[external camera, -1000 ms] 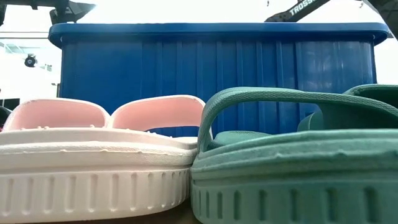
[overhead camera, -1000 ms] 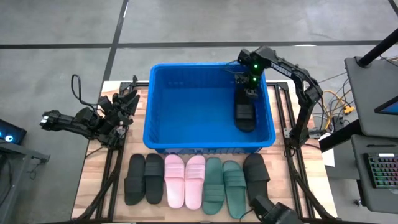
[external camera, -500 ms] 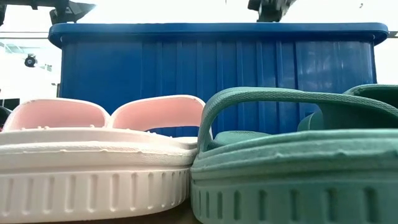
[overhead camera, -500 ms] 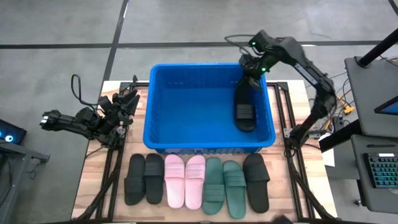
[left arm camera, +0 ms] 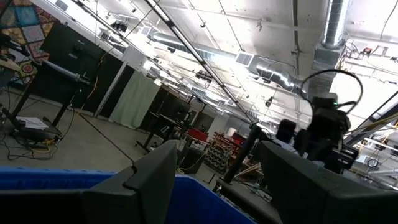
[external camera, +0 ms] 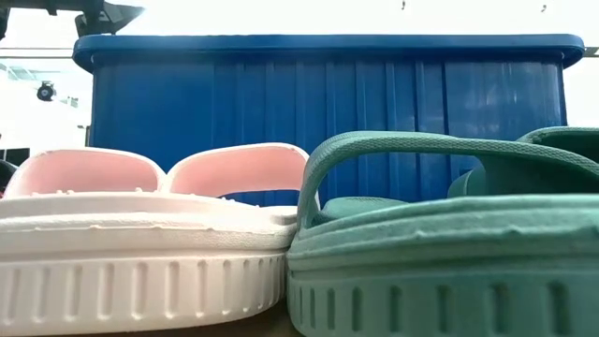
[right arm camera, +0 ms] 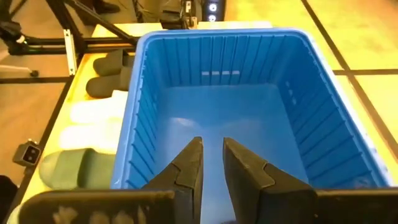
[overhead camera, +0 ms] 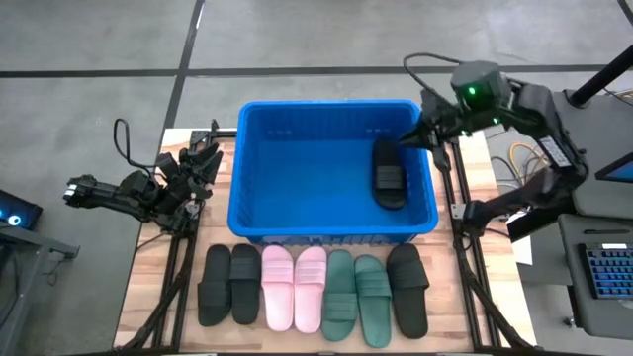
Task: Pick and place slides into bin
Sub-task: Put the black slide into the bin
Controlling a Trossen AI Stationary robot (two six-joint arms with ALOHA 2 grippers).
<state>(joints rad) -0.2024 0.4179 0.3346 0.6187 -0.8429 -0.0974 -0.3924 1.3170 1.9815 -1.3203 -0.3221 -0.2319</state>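
Right arm withdrawn from above the bin toward the table's right edge; one black slide remains inside.

The right gripper (overhead camera: 423,132) hangs over the right rim of the large bright blue ribbed plastic bin (overhead camera: 259,168), fingers nearly together and holding nothing. The black rubber slide sandal (overhead camera: 388,174) lies against the bin's right wall. Seven more slides (overhead camera: 313,284) form a row on the table in front of the bin. The left gripper (overhead camera: 201,161) rests at the table's left, fingers spread and empty.
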